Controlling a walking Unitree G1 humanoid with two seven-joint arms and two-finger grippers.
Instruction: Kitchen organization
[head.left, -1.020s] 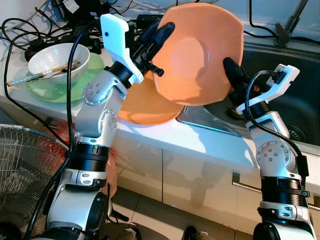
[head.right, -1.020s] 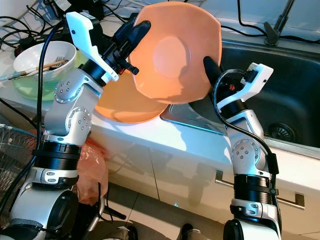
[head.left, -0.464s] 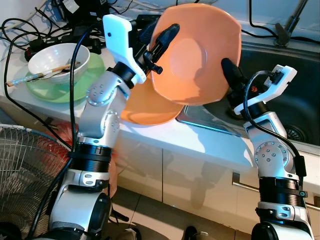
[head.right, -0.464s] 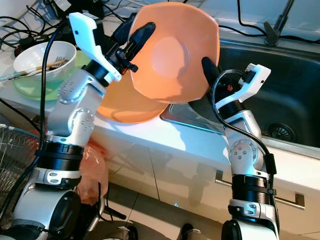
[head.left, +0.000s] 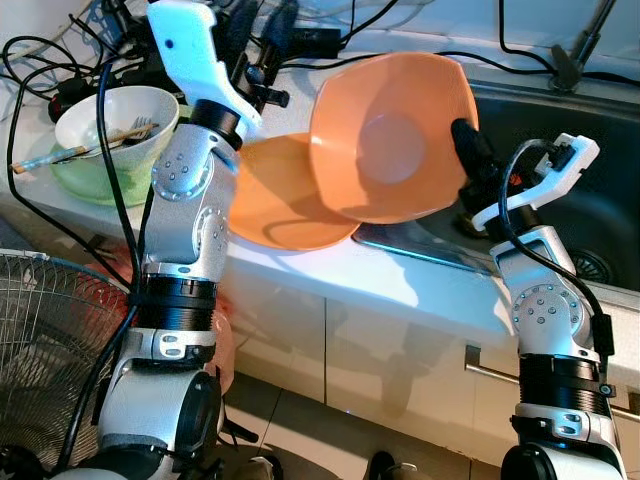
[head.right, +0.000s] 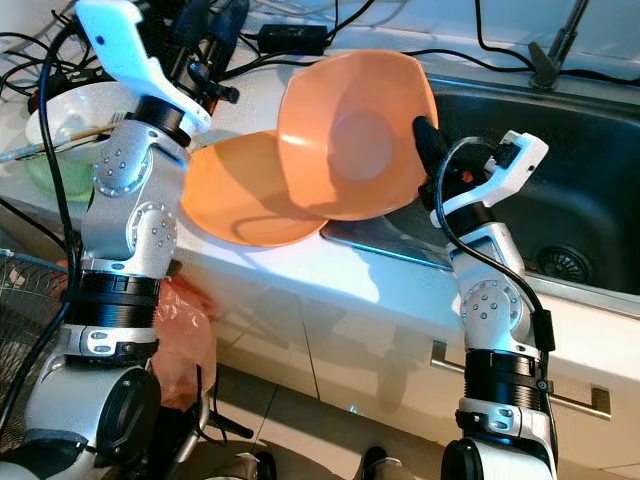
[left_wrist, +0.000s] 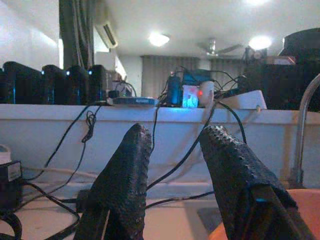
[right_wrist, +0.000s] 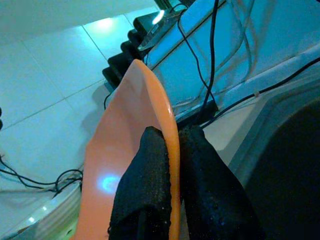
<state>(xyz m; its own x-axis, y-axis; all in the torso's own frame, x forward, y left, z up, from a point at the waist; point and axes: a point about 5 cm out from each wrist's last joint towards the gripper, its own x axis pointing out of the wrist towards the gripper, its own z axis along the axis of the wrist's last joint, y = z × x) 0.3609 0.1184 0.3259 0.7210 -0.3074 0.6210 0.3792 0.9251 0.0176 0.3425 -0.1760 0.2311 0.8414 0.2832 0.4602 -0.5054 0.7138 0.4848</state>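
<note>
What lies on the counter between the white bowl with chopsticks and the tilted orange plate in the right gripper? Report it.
A second flat orange plate lies there, partly behind the held orange plate, with the left arm in front of the white bowl; both eye views show it.

Open sink basin (head.left: 590, 215) at right — cables (head.left: 60, 70), perhaps tangled, behind counter.
</note>
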